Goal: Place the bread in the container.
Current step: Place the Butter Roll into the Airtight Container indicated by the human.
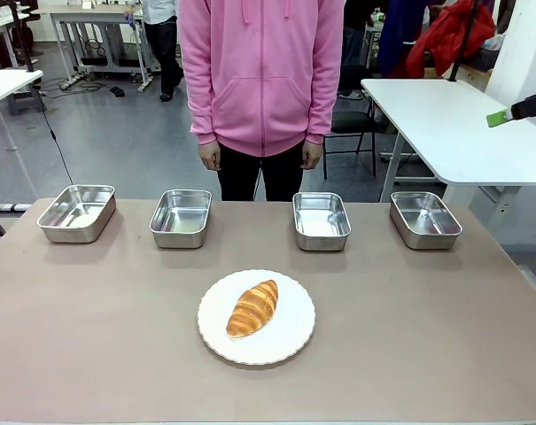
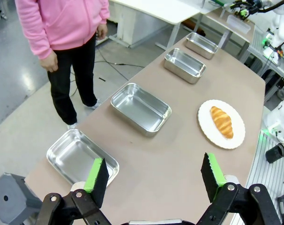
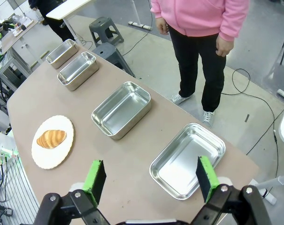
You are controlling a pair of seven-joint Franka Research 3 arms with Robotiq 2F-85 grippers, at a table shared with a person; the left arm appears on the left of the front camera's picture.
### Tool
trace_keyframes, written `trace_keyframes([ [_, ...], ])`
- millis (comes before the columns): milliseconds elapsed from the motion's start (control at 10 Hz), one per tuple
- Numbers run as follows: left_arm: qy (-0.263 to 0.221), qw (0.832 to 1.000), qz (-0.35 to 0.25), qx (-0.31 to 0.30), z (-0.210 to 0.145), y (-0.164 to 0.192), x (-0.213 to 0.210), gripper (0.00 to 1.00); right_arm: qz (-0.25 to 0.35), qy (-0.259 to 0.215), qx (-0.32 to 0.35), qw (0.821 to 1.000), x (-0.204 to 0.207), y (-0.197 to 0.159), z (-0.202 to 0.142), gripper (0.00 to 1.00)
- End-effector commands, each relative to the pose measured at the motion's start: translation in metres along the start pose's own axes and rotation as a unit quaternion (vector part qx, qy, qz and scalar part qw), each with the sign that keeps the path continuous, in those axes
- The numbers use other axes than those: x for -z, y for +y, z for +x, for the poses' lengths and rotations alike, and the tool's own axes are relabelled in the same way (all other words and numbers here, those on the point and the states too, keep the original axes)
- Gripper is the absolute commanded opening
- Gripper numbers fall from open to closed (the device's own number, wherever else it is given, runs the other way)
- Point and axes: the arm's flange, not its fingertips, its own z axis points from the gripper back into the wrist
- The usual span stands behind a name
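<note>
The bread (image 1: 252, 307) lies slantwise on the middle of the white plate (image 1: 290, 341), touching nothing else. By its look it is light and soft, with a flaky, ridged crust that would dent or shed crumbs under a hard pinch. It should not slip much. The best hold is probably across its thick middle, fingers set on either long flank, closing gently. The tapered tips look too thin and brittle to hold by.

Beyond the plate, toward the person (image 1: 261, 71), four identical steel containers (image 1: 322, 220) stand in a row on the surface (image 1: 90, 336), all empty. Nothing shows which one is meant.

The left end effector (image 2: 154, 173) is spread wide, holding nothing, well apart from the plate and raised over one end of the row. The right end effector (image 3: 151, 179) is likewise spread and empty, well apart from the plate, above the other end.

The bread's underside and the patch of plate beneath it are hidden. In the front view the right arm is cut off by the picture's edge, leaving a green-padded fingertip.
</note>
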Motion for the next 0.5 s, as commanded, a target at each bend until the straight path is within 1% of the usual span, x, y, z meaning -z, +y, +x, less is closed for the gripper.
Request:
trace_keyframes([
  [0,-0.001,1.0,-0.003,0.005,0.0002,-0.0012,-0.0014,1.0,0.002,-0.002,-0.001,1.0,0.0002,0.0006,0.0009,1.0],
  [400,-0.001,1.0,-0.003,0.005,0.0002,-0.0012,-0.0014,1.0,0.002,-0.002,-0.001,1.0,0.0002,0.0006,0.0009,1.0],
])
